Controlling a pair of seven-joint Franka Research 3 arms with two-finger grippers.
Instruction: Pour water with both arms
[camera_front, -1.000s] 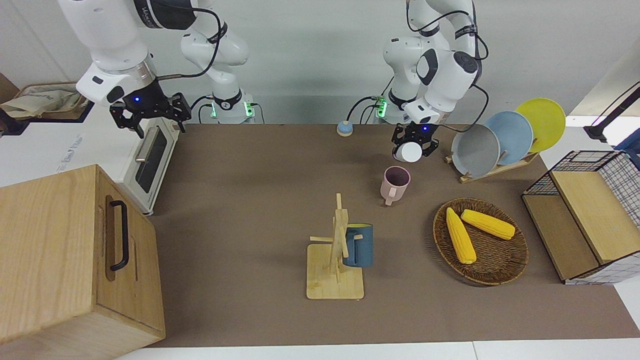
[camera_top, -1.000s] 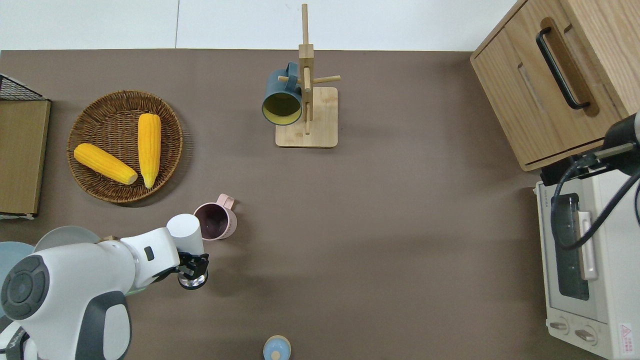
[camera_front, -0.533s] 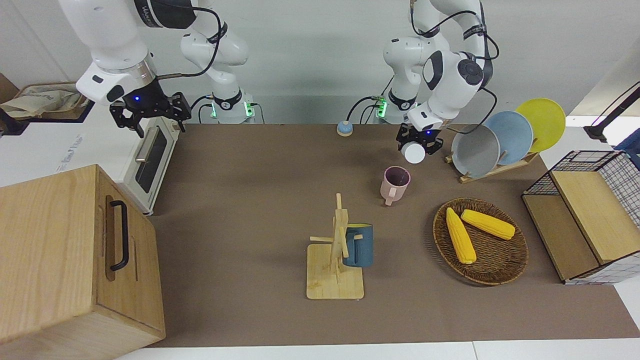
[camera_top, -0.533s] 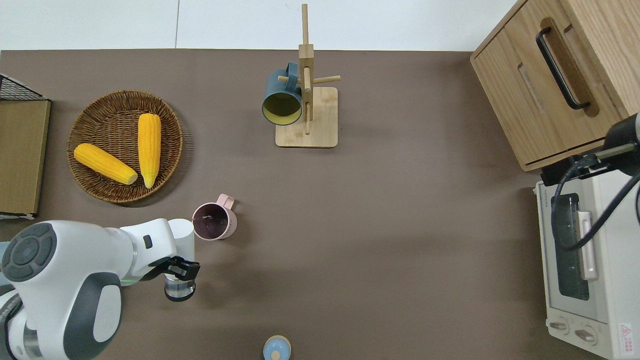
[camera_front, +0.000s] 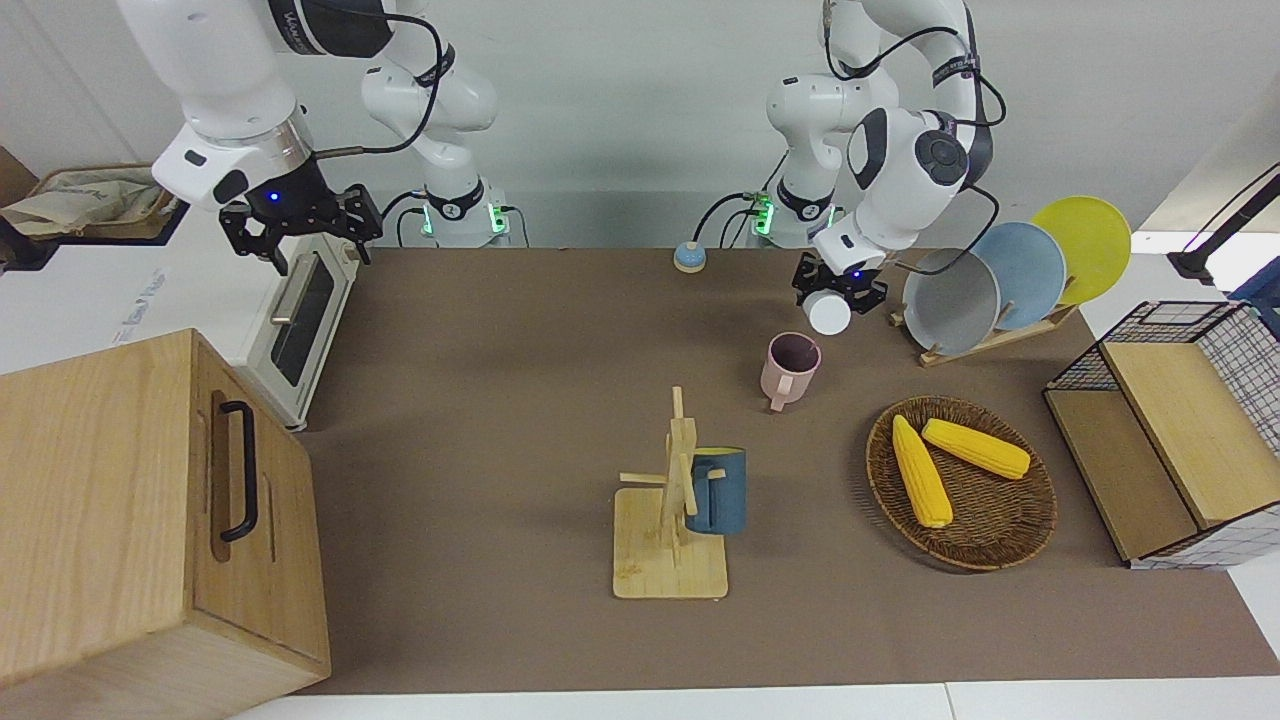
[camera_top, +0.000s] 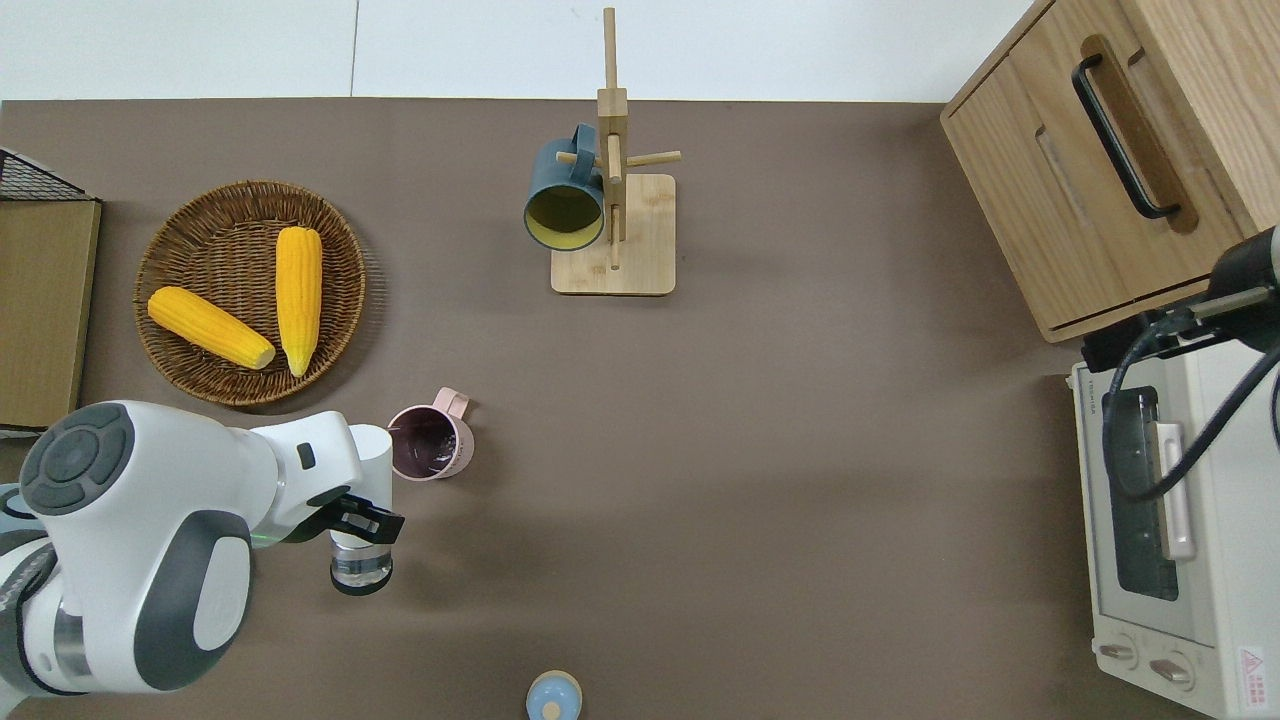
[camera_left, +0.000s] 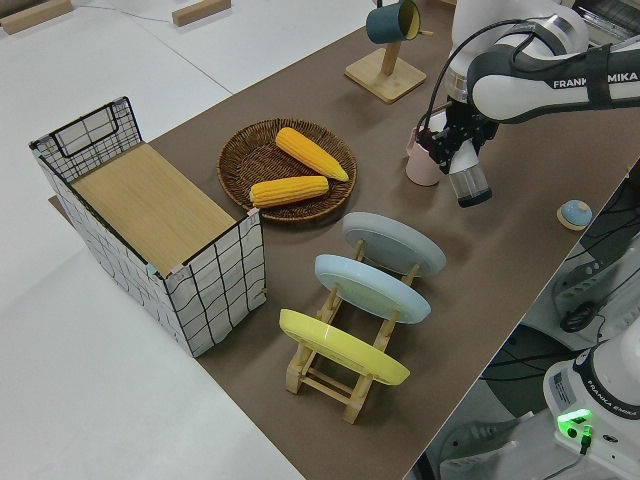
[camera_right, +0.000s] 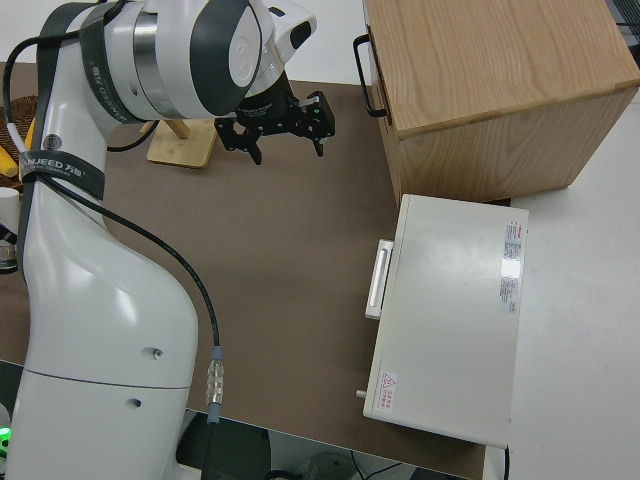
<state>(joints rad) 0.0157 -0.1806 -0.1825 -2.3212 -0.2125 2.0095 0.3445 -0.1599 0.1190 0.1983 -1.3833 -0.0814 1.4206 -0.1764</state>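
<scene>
My left gripper (camera_top: 362, 522) (camera_front: 838, 285) is shut on a cylindrical vessel (camera_top: 360, 568) (camera_left: 470, 185) lying nearly flat in the air. The vessel's clear end points toward the robots. Its white end (camera_top: 372, 450) (camera_front: 829, 313) reaches to the rim of a pink mug (camera_top: 430, 443) (camera_front: 790, 365) (camera_left: 424, 165). The mug stands upright on the brown mat, handle pointing away from the robots. No water stream shows. My right gripper (camera_right: 288, 150) is parked, open and holding nothing.
A wooden mug tree (camera_top: 612, 200) holds a blue mug (camera_top: 565, 200). A wicker basket (camera_top: 250, 186) with two corn cobs lies toward the left arm's end, near a plate rack (camera_front: 1000, 275) and wire crate (camera_front: 1170, 430). A cabinet (camera_front: 130, 520) and toaster oven (camera_front: 300, 320) are at the right arm's end.
The left arm's wrist has swung round. The held vessel shifted slightly toward the left arm's end of the table, its white end staying at the mug's rim. The right arm has not moved.
</scene>
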